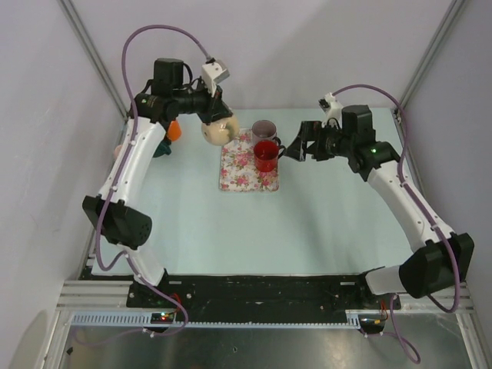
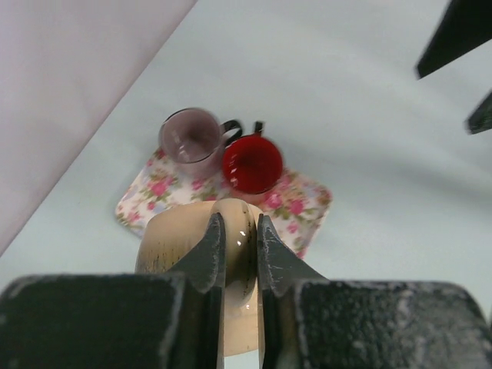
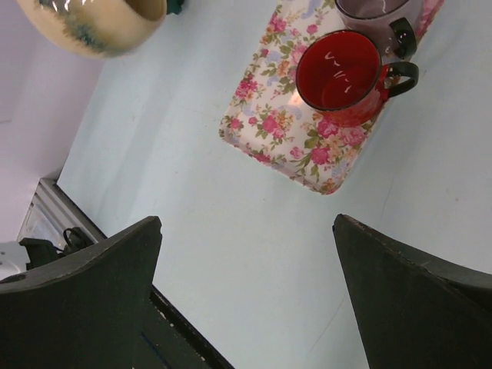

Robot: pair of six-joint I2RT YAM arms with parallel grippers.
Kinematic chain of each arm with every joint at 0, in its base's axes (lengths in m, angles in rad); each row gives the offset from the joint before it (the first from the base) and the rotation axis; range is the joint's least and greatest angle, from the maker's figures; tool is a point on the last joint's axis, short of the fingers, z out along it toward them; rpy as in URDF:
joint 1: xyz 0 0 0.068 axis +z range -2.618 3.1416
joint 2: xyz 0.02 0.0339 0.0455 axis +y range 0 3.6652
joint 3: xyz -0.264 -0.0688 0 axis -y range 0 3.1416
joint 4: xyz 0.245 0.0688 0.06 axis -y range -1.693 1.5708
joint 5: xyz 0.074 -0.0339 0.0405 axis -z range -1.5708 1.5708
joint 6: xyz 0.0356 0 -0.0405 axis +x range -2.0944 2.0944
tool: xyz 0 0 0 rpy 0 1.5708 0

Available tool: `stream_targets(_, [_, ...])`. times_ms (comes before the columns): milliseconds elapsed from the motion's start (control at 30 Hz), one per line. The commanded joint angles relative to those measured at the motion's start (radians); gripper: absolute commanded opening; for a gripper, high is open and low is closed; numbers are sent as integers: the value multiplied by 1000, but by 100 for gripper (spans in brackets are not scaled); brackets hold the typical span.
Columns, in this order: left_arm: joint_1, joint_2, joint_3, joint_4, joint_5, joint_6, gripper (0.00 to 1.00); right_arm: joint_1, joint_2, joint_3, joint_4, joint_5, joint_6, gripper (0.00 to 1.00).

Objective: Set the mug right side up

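Note:
A cream mug hangs in the air over the far left corner of the floral tray. My left gripper is shut on it. In the left wrist view the fingers pinch a cream curved part, apparently the handle, with the mug body below them. In the right wrist view the cream mug looks tilted, its opening facing sideways. My right gripper is open and empty, just right of the tray; its wrist view shows bare table between the fingers.
A red mug and a mauve mug stand upright on the tray's far end, also in the left wrist view. An orange object and a dark green one lie at the far left near the left arm.

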Motion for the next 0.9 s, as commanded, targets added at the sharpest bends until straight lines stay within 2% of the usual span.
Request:
stream_targets(0, [-30, -139, 104, 7, 161, -126, 0, -1, -106, 4, 2, -20, 28, 99])
stream_targets(233, [-58, -218, 153, 1, 266, -221, 0, 70, -184, -2, 178, -37, 131, 99])
stream_targets(433, [-70, -246, 177, 0, 367, -237, 0, 116, -128, -2, 351, -105, 229, 100])
stream_targets(533, [-76, -260, 174, 0, 418, -229, 0, 92, -101, -2, 415, -178, 302, 99])
stream_targets(700, [-89, -274, 165, 0, 470, -203, 0, 72, -73, -1, 567, -213, 422, 99])
stream_targets(867, [-111, -268, 186, 0, 467, -185, 0, 154, 13, 35, 613, -262, 456, 99])
